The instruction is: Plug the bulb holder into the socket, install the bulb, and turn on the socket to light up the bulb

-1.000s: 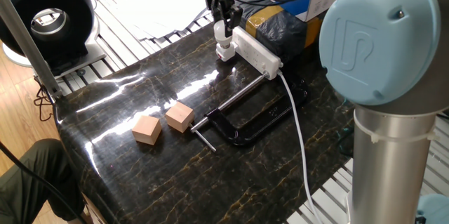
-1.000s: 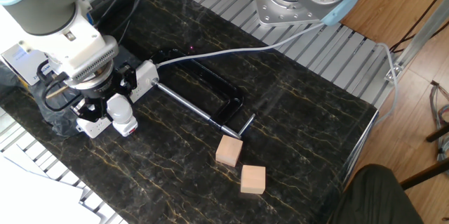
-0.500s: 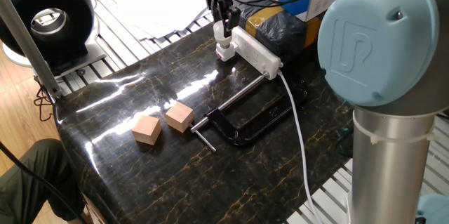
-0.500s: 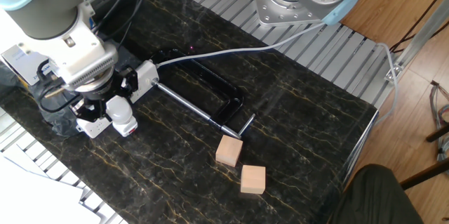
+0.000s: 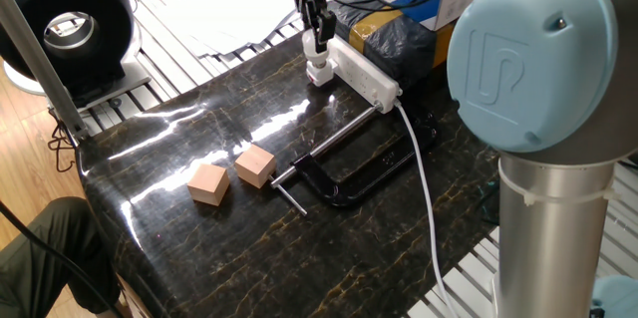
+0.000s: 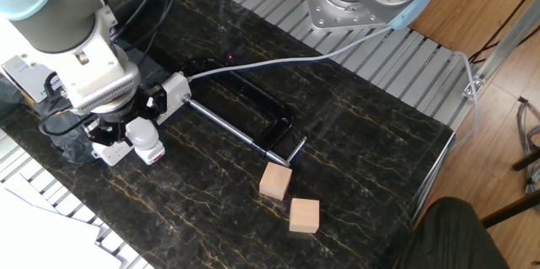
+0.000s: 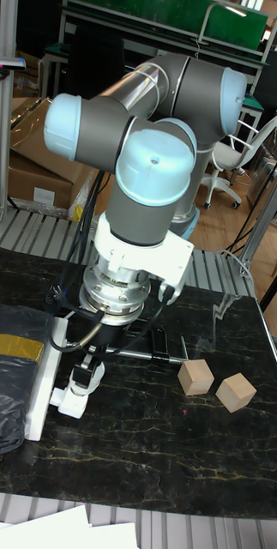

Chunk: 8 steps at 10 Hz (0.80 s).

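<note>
— Item: my gripper (image 5: 318,41)?
— Jaws narrow, apparently closed on the bulb (image 6: 145,136), though the contact is partly hidden.

— Item: bulb?
— Upright in the bulb holder (image 6: 116,151), at the end of the socket (image 5: 365,74).

— Other stock?
— Black C-clamp (image 5: 344,173) beside the socket's cable (image 5: 423,178); two wooden cubes (image 5: 231,175) close to its screw handle.

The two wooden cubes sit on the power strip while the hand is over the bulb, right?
Not quite. The two wooden cubes lie on the dark table, apart from the power strip, as one fixed view shows. The hand is over the bulb.
</note>
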Tool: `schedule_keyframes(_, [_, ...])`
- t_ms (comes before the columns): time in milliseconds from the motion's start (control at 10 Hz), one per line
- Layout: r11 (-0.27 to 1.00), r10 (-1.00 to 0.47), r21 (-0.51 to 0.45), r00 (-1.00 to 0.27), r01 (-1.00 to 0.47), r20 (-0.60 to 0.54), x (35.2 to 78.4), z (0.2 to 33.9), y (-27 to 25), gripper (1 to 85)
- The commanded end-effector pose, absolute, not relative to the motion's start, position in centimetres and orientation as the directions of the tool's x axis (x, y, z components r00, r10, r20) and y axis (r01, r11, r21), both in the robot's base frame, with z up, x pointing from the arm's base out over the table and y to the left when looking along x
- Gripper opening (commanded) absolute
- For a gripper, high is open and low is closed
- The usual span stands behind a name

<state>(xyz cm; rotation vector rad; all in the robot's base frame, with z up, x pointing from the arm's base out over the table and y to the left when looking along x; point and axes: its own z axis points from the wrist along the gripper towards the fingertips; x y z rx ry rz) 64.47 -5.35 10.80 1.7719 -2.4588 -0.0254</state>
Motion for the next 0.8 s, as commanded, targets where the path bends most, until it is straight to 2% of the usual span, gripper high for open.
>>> schedule_keyframes(0, [0.430, -0.901, 0.081, -0.422, -0.899, 0.099, 64.2, 10.9, -5.3, 5.0])
schedule_keyframes(100, [0.480, -0.875, 0.073, -0.472, -0.874, 0.106, 64.2, 10.8, -5.2, 1.0])
schedule_keyframes(700, [0.728, -0.685, 0.092, -0.720, -0.679, 0.109, 63.8, 11.3, -3.6, 1.0])
